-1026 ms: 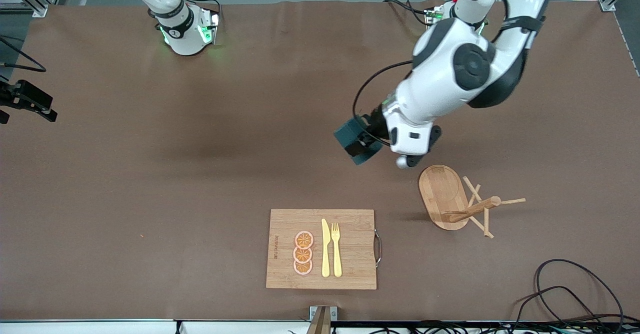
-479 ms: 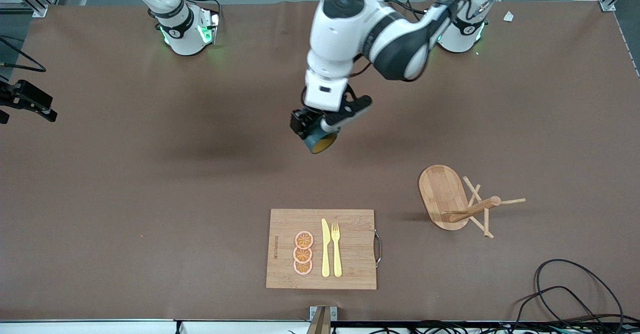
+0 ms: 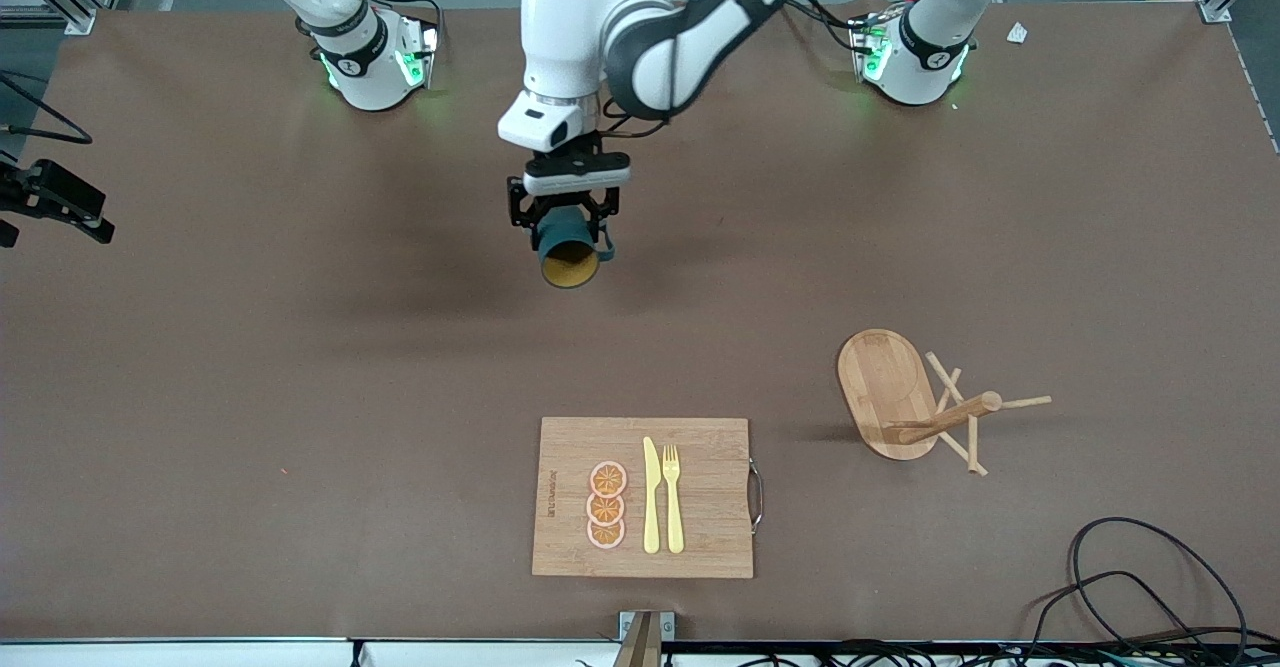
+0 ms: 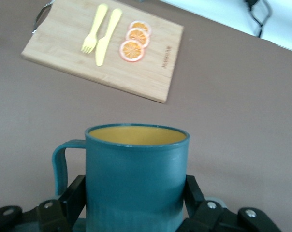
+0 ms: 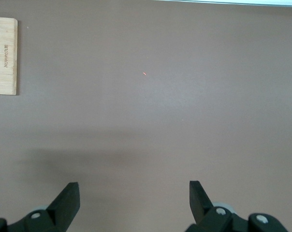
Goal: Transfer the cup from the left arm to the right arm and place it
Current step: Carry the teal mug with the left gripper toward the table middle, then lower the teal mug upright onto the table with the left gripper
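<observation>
The cup [image 3: 568, 252] is dark teal with a mustard-yellow inside and a small handle. My left gripper [image 3: 563, 219] is shut on its body and holds it in the air over the bare middle of the table, mouth tilted toward the front camera. In the left wrist view the cup [image 4: 136, 169] fills the space between the black fingers [image 4: 74, 195], with its handle out to one side. My right gripper [image 5: 134, 195] is open and empty above bare brown table. It shows in the right wrist view and at the left edge of the front view. The right arm waits.
A wooden cutting board [image 3: 710, 447] with orange slices, a yellow knife and a fork lies near the front edge. A wooden peg stand [image 3: 885, 387] lies tipped over toward the left arm's end. Cables [image 3: 1150, 567] lie at that front corner.
My left arm has swung the cup from beside the peg stand toward the right arm's end of the table. The cup has turned so its yellow mouth faces the front camera.
</observation>
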Controlling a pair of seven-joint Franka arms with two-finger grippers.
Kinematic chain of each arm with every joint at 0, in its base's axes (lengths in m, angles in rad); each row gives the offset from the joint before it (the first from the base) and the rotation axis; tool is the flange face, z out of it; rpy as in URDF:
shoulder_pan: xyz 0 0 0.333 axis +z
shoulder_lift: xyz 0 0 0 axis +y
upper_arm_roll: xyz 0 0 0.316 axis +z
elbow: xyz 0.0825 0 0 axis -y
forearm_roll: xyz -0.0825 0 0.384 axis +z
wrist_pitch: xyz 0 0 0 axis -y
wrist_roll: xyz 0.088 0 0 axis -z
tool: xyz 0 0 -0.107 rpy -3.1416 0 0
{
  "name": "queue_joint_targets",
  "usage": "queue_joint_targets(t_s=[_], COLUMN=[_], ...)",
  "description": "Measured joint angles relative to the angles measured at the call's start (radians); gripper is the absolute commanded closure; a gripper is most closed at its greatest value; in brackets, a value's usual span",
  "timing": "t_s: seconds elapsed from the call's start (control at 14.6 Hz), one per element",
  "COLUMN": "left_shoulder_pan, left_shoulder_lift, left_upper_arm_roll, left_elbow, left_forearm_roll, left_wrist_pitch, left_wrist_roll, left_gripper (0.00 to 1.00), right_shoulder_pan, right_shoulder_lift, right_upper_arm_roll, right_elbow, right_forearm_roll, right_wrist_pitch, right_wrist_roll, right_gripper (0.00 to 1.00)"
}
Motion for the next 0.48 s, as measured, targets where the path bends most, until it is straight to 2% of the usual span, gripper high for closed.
queue_joint_targets(t_s=[0.48], left_shoulder_pan=[-0.125], left_shoulder_lift=[0.155], left_upper_arm_roll=[0.007], left_elbow=[0.014], left_forearm_roll=[0.538], left_wrist_pitch=[-0.023], left_wrist_roll=[-0.225], left_gripper=[0.69], right_shoulder_pan=[0.0], right_shoulder_lift=[0.0], right_upper_arm_roll=[0.0], right_elbow=[0.0], right_forearm_roll=[0.0], right_wrist_pitch=[0.0], right_wrist_roll=[0.0], right_gripper=[0.0])
